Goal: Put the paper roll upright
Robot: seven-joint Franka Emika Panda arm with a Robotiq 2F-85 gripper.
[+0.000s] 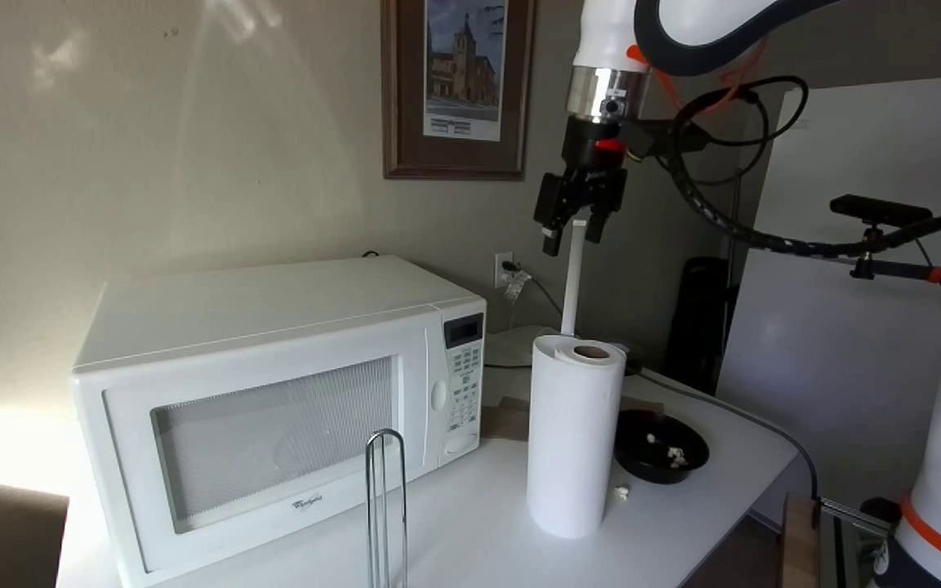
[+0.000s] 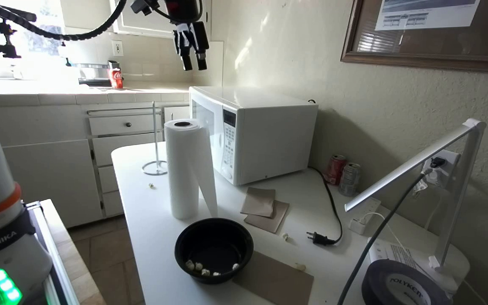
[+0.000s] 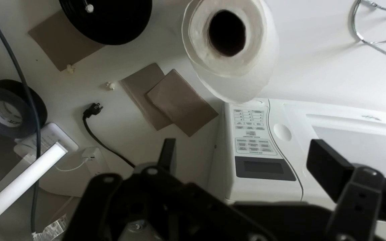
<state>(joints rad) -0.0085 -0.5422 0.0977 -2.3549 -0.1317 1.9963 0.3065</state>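
Note:
The paper roll (image 1: pixel 570 449) stands upright on the white table in both exterior views (image 2: pixel 181 173), its cardboard core facing up. A loose sheet end hangs off its side toward the microwave. In the wrist view I look down on its top end (image 3: pixel 230 65). My gripper (image 1: pixel 573 234) hangs in the air well above the table, apart from the roll. It also shows in an exterior view (image 2: pixel 195 63), high above the microwave's level. In the wrist view its two fingers (image 3: pixel 246 160) are wide apart with nothing between them but the microwave seen below.
The white microwave (image 2: pixel 275 135) stands beside the roll. A thin metal wire stand (image 2: pixel 156 140) is near the table's edge. A black bowl (image 2: pixel 214 250) with popcorn sits close to the roll. Brown napkins (image 2: pixel 265 207), a desk lamp (image 2: pixel 460 190), a tape roll (image 2: pixel 400 284) and cables lie around.

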